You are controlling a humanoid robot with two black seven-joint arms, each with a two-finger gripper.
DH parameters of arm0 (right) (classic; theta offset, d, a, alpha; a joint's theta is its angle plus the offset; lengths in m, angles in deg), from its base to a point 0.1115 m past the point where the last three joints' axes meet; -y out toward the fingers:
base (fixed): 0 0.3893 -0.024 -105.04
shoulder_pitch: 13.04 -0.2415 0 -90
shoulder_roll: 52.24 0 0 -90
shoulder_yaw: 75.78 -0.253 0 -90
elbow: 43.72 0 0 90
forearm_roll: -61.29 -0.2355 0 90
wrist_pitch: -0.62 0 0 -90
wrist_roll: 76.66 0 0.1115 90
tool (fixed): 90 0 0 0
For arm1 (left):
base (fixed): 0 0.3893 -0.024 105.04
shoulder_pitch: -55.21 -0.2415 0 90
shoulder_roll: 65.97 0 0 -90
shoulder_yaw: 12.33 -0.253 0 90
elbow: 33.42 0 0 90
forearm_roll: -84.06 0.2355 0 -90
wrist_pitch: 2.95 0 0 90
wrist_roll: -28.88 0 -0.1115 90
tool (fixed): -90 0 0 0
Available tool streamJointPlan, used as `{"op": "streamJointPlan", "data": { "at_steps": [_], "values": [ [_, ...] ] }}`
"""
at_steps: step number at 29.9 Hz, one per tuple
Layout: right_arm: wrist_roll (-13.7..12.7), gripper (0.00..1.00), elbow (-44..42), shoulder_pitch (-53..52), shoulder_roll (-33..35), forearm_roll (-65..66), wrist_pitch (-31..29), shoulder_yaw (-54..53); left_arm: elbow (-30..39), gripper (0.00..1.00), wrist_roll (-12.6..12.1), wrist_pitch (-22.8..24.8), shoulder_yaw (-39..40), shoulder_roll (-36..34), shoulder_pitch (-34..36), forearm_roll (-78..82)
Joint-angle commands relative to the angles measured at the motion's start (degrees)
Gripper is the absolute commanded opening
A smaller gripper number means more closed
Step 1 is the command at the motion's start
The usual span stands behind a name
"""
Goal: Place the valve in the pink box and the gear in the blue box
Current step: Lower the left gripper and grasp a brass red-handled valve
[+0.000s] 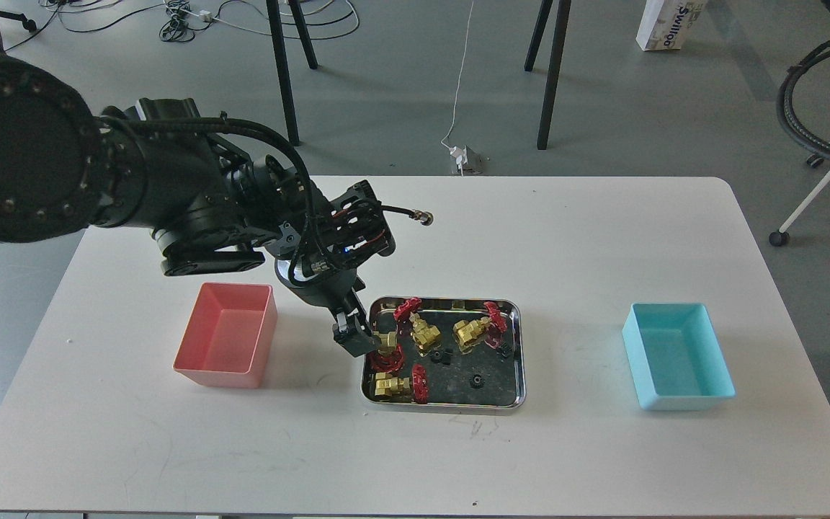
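Observation:
Four brass valves with red handwheels lie in a steel tray [451, 404] at the table's centre: one at the left [387, 342], one at the front left [395, 387], one at the back [425, 334] and one at the right [474, 331]. Three tiny black gears lie among them [446, 355], [478, 380], [505, 351]. My left gripper [357, 340] points down at the tray's left edge, right beside the left valve; its dark fingers cannot be told apart. The pink box [228, 335] stands empty to the left, the blue box [678, 357] empty to the right. My right gripper is out of view.
My bulky left arm [170, 202] reaches over the table's back left, above the pink box. A loose cable end [426, 217] sticks out from the wrist. Black stand legs [552, 72] are on the floor behind the table.

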Motion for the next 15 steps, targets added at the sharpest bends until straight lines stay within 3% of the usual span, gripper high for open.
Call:
{"op": "streamJointPlan", "data": {
  "at_steps": [1,15],
  "values": [
    [0.0,0.99,-0.04,0.01,-0.08,0.01,0.0,-0.2,-2.88,0.92,0.0,-0.01,0.27,0.0,-2.89,-0.09],
    [0.0,0.99,-0.04,0.98,-0.08,0.01,0.0,-0.11,-7.72,0.89,0.0,-0.1,0.62,0.0,-8.7,-0.27]
  ]
}}
